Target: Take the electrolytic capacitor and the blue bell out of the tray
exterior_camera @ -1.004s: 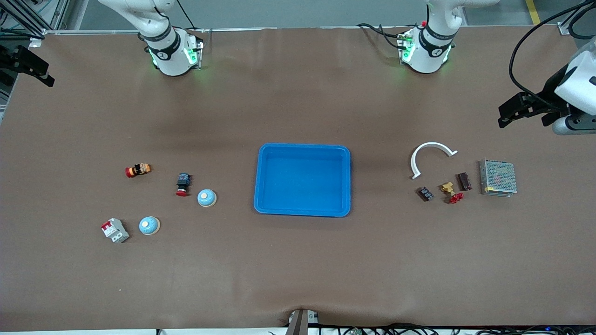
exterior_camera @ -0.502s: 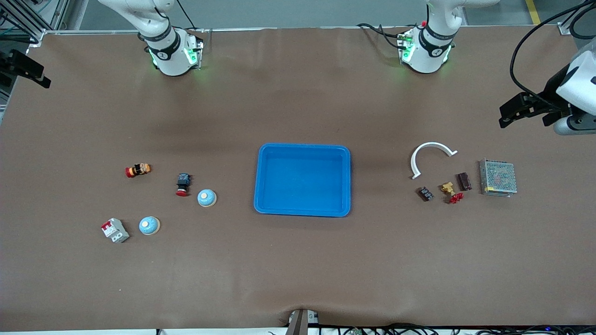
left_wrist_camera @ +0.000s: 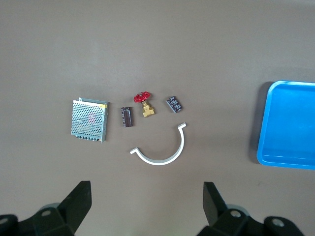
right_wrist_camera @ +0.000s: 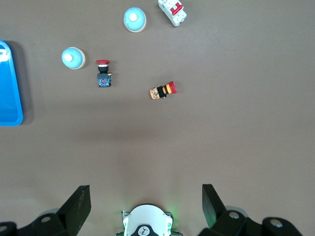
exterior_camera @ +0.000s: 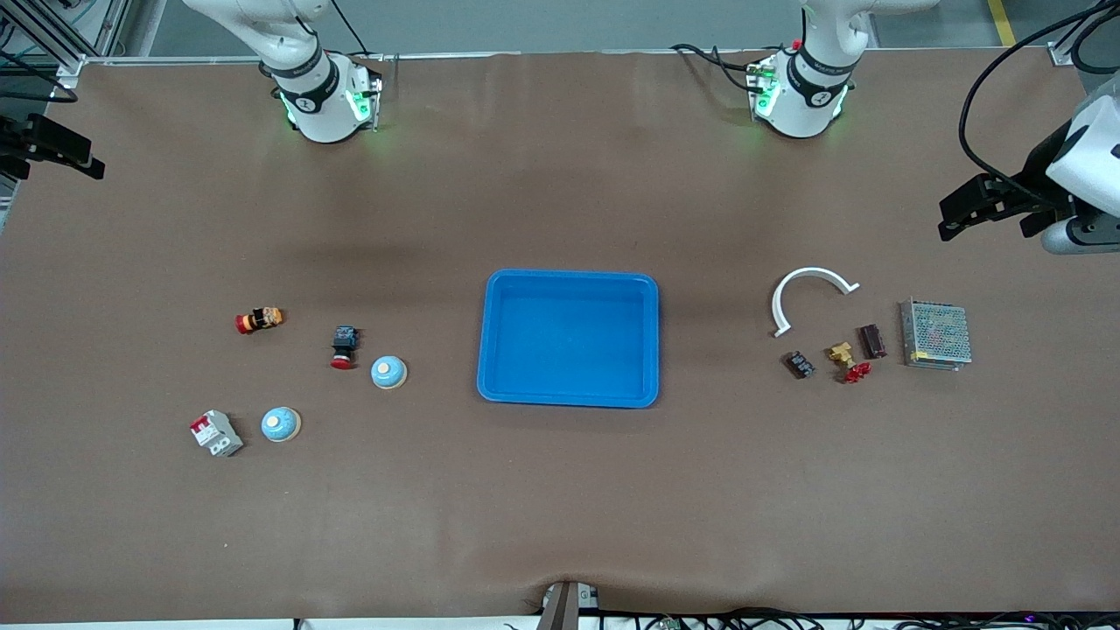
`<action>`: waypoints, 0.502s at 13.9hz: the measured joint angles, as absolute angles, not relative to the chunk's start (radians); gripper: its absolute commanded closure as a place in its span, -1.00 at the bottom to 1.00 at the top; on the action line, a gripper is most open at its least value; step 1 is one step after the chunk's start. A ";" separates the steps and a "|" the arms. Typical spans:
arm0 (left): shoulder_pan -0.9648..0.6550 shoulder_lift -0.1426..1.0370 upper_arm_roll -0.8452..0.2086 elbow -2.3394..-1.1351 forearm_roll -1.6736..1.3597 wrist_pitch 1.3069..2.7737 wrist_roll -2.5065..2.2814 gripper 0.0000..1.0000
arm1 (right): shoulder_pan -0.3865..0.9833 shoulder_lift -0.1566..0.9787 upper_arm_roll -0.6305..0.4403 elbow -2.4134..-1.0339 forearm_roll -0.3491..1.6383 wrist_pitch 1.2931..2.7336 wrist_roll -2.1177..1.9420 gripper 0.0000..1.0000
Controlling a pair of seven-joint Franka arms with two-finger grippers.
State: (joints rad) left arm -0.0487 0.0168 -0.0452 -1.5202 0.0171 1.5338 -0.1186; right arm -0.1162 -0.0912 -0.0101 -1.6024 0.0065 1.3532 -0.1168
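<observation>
Two pale blue dome bells lie toward the right arm's end of the table, one (exterior_camera: 388,372) (right_wrist_camera: 73,58) close to the blue tray (exterior_camera: 569,276), the other (exterior_camera: 281,424) (right_wrist_camera: 134,19) nearer the front camera. Toward the left arm's end lie two small dark blocks, one brown (exterior_camera: 871,341) (left_wrist_camera: 127,117) and one black (exterior_camera: 798,365) (left_wrist_camera: 173,103); I cannot tell which is the capacitor. My left gripper (exterior_camera: 958,210) (left_wrist_camera: 146,189) hangs open and empty above that end of the table. My right gripper (exterior_camera: 66,150) (right_wrist_camera: 145,191) hangs open and empty high over its own end.
Beside the dark blocks are a white curved strip (exterior_camera: 809,273), a brass valve with a red handle (exterior_camera: 847,360) and a metal mesh box (exterior_camera: 936,332). Near the bells lie two red-capped push buttons (exterior_camera: 259,320) (exterior_camera: 344,346) and a grey circuit breaker (exterior_camera: 216,432).
The right gripper has shifted slightly at its table end in the front view. The left gripper has barely moved, and nothing on the table has changed.
</observation>
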 measured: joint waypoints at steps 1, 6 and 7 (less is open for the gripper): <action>-0.048 0.017 -0.045 -1.520 0.017 1.534 -0.119 -1.00 | -0.108 -0.073 -0.010 -1.582 0.001 1.345 -0.117 -1.00; -0.047 0.017 -0.045 -1.520 0.017 1.534 -0.119 -1.00 | -0.090 0.032 -0.011 -1.417 -0.005 1.293 -0.117 -1.00; -0.047 0.017 -0.045 -1.520 0.017 1.534 -0.119 -1.00 | -0.090 0.040 -0.012 -1.405 -0.005 1.294 -0.117 -1.00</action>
State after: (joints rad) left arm -0.0467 0.0168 -0.0447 -1.5202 0.0171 1.5338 -0.1187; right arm -0.0897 0.0402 -0.0119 -1.4045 -0.0050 1.2942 -0.1167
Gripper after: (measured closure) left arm 0.000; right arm 0.000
